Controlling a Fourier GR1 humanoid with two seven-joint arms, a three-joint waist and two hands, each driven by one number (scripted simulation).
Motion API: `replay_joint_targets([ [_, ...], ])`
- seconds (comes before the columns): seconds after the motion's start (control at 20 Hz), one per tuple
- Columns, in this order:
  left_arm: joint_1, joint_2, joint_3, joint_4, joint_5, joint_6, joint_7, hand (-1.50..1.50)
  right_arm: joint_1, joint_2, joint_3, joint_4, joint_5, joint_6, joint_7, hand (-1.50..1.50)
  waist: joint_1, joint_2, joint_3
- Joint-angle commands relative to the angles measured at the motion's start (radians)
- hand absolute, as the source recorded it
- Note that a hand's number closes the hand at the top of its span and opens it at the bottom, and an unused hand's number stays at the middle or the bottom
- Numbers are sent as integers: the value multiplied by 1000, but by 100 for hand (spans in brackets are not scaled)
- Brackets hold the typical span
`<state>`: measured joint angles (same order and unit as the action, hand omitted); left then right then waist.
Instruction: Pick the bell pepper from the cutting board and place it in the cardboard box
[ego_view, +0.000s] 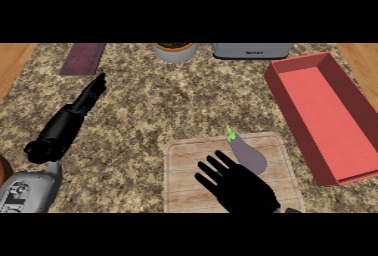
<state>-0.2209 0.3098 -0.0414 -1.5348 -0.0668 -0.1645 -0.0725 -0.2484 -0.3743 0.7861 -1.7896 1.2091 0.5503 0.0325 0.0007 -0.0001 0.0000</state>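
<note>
Head view, right hand (240, 190) seen spread open, nothing held, purple vegetable (249, 155) just beyond fingertips on cutting board (184, 170), red box (325, 115) further right, left hand (92, 95) extended straight, nothing held.

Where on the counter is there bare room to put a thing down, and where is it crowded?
Bare counter lies wide between the left hand and the red box, above the cutting board. The box's inside is bare too. Crowded: the board, with the eggplant and the right hand, and the far edge, with a pot and an appliance.

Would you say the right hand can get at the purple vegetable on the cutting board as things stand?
Probably yes: the right hand is open over the cutting board, right beside the purple vegetable, with nothing between them.
</note>
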Motion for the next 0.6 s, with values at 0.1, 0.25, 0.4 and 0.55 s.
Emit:
replay_joint_targets([
  [0.1, 9, -20, -4, -51, -39, -16, 48, 0, 1, 28, -41, 93, 87, -46, -37, -150, 1, 0, 0],
  [0.25, 71, -8, 30, -89, -7, -41, 29, 0, 50, -14, -67, 33, 108, -72, -41, -150, 1, -2, 0],
  [0.4, 34, -53, 21, -59, -56, -13, 25, 0, 51, 31, -89, 114, 130, -85, -83, -150, 0, 0, 0],
  [0.55, 20, -17, 66, -14, -31, -68, 1, 0, 65, 73, -66, 184, 159, -126, -102, -150, 0, 0, 0],
])
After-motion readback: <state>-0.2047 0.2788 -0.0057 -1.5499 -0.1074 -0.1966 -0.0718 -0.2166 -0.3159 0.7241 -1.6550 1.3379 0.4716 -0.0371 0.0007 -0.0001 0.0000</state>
